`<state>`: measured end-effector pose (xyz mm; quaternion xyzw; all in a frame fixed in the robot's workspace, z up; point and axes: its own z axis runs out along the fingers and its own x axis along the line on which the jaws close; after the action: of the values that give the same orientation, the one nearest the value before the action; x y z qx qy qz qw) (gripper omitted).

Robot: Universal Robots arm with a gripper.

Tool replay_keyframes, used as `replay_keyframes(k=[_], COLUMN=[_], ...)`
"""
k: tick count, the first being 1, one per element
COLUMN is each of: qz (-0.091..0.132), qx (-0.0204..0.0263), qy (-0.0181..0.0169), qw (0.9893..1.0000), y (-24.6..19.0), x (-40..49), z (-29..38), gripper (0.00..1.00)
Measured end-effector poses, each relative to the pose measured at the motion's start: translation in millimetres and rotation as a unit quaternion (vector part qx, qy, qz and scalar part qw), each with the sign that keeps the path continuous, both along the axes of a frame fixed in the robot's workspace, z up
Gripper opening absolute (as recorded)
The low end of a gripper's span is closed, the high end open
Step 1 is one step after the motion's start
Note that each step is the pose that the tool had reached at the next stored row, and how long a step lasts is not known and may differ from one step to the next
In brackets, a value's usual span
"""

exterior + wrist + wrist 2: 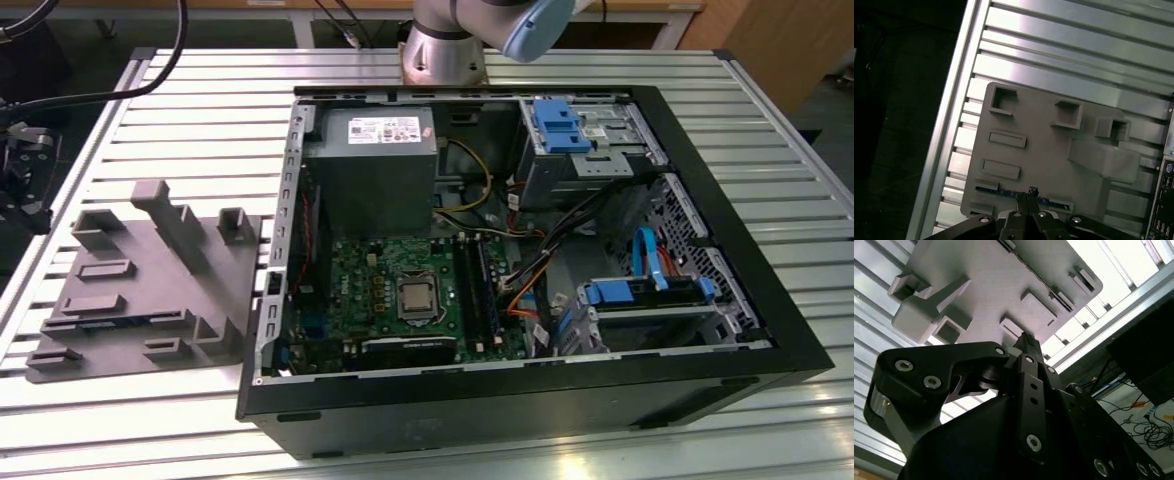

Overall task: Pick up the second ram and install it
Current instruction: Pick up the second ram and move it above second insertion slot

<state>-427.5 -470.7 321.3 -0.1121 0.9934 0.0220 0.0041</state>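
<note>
The second ram point(999, 190) is a thin dark strip with blue marks, standing on edge in a slot along one side of the grey fixture plate point(1044, 145). My gripper point(1031, 191) hangs well above that plate with its fingertips pressed together and nothing between them, its tip lined up over the ram's middle. In the second wrist view the gripper point(1026, 339) points down at the plate point(989, 285). On the exterior view's left the plate point(134, 300) lies on the slatted table, beside the open computer case point(534, 390).
Inside the case lie the green motherboard point(400, 290) with long black slots point(474, 285), a grey power supply point(371, 160), blue drive brackets point(561, 128) and loose cables. The arm's base point(443, 55) stands behind the case. Raised blocks point(174, 225) stick up from the plate.
</note>
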Motion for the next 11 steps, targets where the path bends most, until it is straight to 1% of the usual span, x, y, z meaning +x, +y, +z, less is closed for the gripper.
replay_keyframes(k=[6,11], qz=[0.020,0.036], qx=[0.0000,0.0000], qy=[0.0000,0.0000], qw=[0.9998,0.9993], y=[0.0,0.0], x=[0.0,0.0], z=[0.0,0.0], gripper=[0.11,0.11])
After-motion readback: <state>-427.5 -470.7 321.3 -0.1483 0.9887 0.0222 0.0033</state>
